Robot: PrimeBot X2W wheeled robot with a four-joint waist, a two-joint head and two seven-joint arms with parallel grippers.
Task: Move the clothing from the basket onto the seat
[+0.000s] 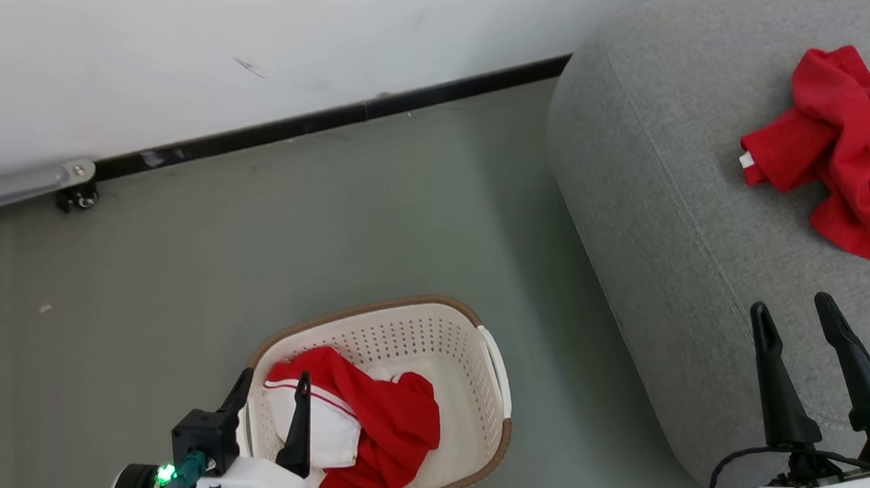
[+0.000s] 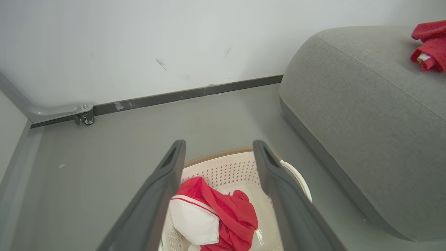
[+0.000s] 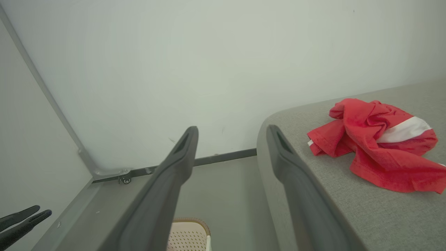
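Seat [image 1: 671,220]: grey. Garment [image 1: 848,131] on seat: red, white band. Basket [image 1: 426,336]: cream, dotted holes, brown rim, white handle. Clothing [image 1: 394,423]: bright red, white panel, thin white stripe. Floor [image 1: 326,221] grey-green, wall [image 1: 313,30] white, skirting [image 1: 319,120] black.

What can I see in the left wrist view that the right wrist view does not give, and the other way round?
Left wrist view's own: the red and white garment in the basket. Right wrist view's own: the open right gripper and the white panel of the second garment. Shared: the basket, the grey seat with the second garment on it, the open left gripper, the wall.
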